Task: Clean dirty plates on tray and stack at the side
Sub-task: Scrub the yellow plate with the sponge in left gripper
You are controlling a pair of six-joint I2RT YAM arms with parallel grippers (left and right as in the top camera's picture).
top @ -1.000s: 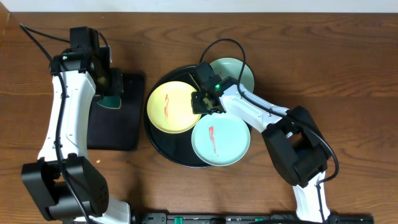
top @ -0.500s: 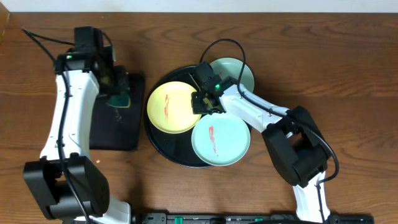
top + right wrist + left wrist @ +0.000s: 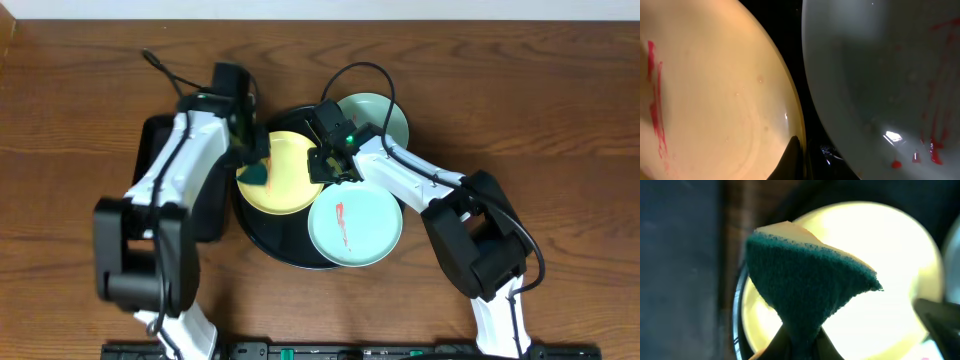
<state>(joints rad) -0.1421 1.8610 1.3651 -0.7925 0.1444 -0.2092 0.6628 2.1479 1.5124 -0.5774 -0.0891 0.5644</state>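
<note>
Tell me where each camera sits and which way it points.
Overhead: fixed above the table, looking down on the tray, yellow plate and two aqua plates; both arms show, with left gripper and right gripper.
Left wrist: on the left arm, looking past the pinched sponge at the yellow plate; the gripper's tips barely show.
Right wrist: on the right arm, close over the yellow plate's rim beside an aqua plate; one dark fingertip shows.
Shared: all three see the yellow plate.

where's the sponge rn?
Overhead view: the sponge is pinched in the left gripper, over the left part of the yellow plate on the round black tray, tray's left side.
</note>
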